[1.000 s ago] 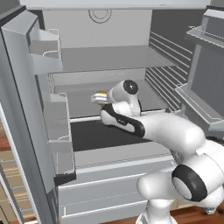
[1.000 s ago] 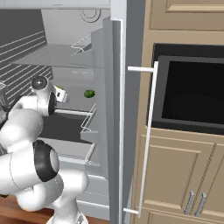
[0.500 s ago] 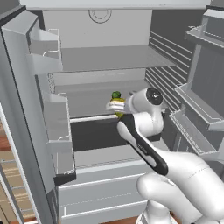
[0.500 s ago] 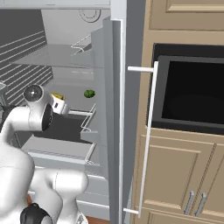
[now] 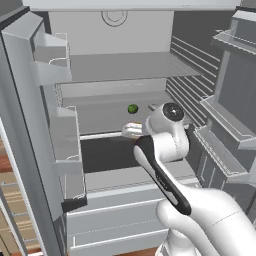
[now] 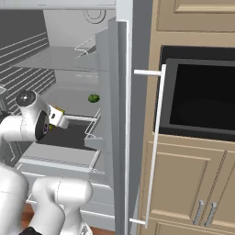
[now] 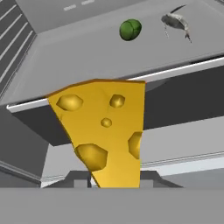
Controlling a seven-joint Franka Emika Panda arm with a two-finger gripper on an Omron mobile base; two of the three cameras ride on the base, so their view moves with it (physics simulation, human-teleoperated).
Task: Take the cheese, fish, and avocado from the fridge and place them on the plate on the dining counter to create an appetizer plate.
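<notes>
cheese (image 7: 107, 131) pulled back from shelf (gripper (image 6: 58, 117) clamped).

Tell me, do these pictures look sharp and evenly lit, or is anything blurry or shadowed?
Hand view: flat, even light with no glare; the cheese looms large and crisp, the avocado and fish behind it small but sharp. Left base view: soft, slightly blurry rendering, the fridge interior dim grey. Right base view: the same softness.

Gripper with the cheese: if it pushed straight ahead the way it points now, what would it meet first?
Probably the front edge of the fridge shelf; the gripper holds the cheese low before it. The avocado and fish lie farther back. Depth is uncertain.
</notes>
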